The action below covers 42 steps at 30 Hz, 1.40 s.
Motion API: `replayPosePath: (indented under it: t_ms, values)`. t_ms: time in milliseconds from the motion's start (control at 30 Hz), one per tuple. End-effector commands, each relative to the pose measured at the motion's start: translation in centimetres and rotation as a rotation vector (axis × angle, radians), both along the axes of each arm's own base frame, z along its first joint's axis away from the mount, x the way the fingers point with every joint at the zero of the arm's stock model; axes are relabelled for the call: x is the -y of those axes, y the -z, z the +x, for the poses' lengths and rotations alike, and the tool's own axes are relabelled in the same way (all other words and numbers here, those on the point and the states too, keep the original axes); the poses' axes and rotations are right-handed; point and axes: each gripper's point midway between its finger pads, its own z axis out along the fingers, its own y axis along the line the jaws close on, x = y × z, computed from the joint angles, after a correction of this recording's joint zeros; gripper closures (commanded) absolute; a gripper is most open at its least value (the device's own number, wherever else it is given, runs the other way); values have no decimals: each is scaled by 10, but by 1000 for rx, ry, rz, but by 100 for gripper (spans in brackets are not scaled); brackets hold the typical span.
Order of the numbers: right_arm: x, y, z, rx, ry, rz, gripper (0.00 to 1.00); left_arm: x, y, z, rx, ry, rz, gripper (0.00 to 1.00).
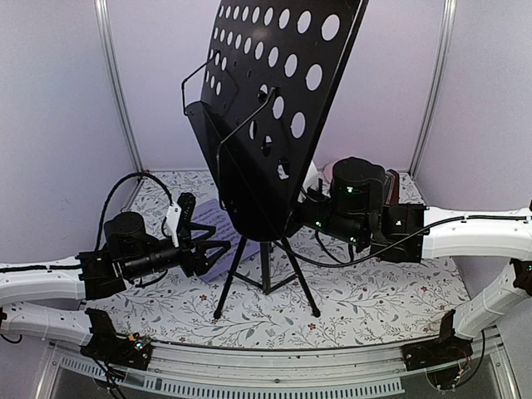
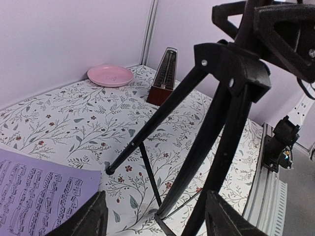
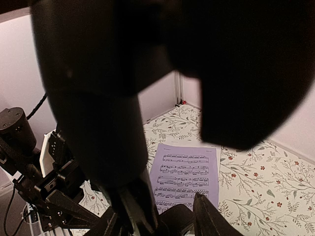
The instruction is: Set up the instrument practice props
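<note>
The black perforated music stand (image 1: 278, 91) stands on its tripod legs (image 1: 266, 274) at the table's middle, its desk tilted back. My left gripper (image 1: 218, 249) is open beside the lower post. In the left wrist view the gripper (image 2: 152, 221) has the legs (image 2: 206, 142) between its spread fingers without touching them. My right gripper (image 1: 306, 208) is behind the desk. In the right wrist view the gripper (image 3: 157, 223) is closing on a black part of the stand (image 3: 133, 191). A sheet-music page (image 1: 212, 220) lies flat left of the stand (image 2: 34, 196) (image 3: 187, 174). The red-brown metronome (image 2: 165, 78) stands at the back.
A pink round plate (image 2: 110, 75) sits at the far back near the wall. Pale walls with metal posts close the table on three sides. The right arm's cable (image 1: 332, 258) trails over the floral tablecloth (image 1: 374, 299) right of the tripod.
</note>
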Motion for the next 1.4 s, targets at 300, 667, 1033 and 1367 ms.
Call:
replayPosePath:
  t_ms: [300,667,1033,1367]
  values:
    - [7,-2,11,-6,93,-3,88,-5,-3,4,24,-22,5,32]
    - [18,-43,14,132,97,71,100,-4,-7,8,48,-31,-8,32]
    - [38,-79,45,243,128,114,100,6,-9,15,71,-25,0,33]
    - [60,-103,86,303,148,163,100,19,-12,30,105,-25,0,33]
